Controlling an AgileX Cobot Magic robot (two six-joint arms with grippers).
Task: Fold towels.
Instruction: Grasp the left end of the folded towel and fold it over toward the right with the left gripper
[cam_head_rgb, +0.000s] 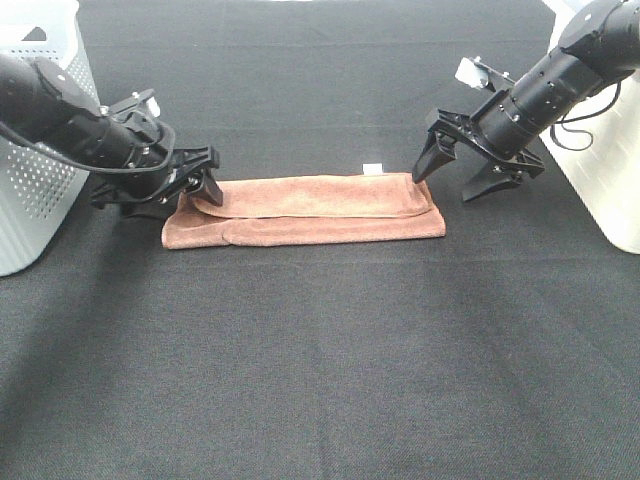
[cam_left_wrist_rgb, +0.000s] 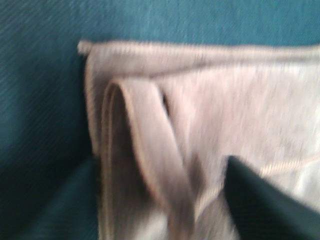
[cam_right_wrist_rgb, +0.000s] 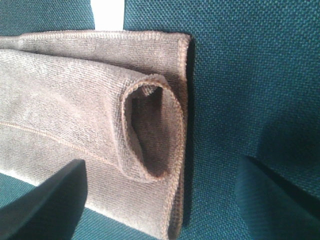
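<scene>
One reddish-brown microfibre towel (cam_head_rgb: 310, 208) with stitched edges lies folded into a long strip on the black cloth tabletop (cam_head_rgb: 320, 380), with a small white tag (cam_head_rgb: 373, 167) on its far edge. The left claw (cam_head_rgb: 207, 176) sits at the towel's left end with its jaws spread. The right claw (cam_head_rgb: 455, 175), also wide open, hangs just beside the towel's right end.

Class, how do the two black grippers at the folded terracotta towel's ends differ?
Pose: the left black gripper lies low; the right black gripper slopes steeply down. Place: left sits over one end of the folded terracotta towel; right has one finger beyond the cloth. Both are open, gripping nothing.
</scene>
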